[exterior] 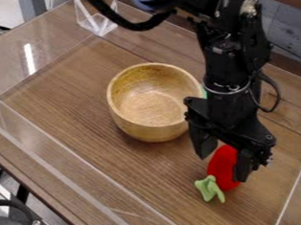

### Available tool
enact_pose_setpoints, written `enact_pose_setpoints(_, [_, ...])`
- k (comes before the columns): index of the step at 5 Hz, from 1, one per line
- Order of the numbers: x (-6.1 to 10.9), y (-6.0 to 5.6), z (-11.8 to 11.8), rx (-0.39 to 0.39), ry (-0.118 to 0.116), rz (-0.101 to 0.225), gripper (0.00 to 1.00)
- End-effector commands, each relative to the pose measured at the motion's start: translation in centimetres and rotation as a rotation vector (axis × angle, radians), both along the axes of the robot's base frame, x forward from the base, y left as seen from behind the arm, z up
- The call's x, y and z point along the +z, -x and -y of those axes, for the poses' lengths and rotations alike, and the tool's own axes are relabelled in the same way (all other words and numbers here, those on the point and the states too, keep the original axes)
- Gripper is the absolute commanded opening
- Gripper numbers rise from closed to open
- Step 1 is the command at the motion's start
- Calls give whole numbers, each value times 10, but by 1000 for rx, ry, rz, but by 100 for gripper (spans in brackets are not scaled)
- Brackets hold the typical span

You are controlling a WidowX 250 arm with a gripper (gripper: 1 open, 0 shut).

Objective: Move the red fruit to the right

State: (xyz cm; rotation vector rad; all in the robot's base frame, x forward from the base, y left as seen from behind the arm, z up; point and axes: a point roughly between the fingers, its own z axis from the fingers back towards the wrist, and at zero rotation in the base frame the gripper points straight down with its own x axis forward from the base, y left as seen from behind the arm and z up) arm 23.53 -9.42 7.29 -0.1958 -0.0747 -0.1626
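Note:
The red fruit (223, 173) is a small red strawberry with a light green leafy stem (210, 190). It lies on the wooden table at the front right, just right of the wooden bowl. My gripper (226, 164) hangs straight down over it, its two black fingers (200, 148) on either side of the red body. The jaws stand wide and look open, not pressed on the fruit. The upper part of the fruit is hidden between the fingers.
A round wooden bowl (126, 81) stands mid-table, close to the left of the gripper. Clear plastic walls (68, 28) fence the wooden tabletop (75, 139). The right wall (293, 195) runs a short way beyond the fruit.

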Motion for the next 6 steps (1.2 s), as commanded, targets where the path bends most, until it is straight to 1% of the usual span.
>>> enact_pose_setpoints(1, [10,-9,4,-3,11,35,100])
enact_pose_setpoints(3, [7,-9,4,0,10,17,100])
enact_pose_setpoints(6, [6,-9,3,5,10,-1,100])
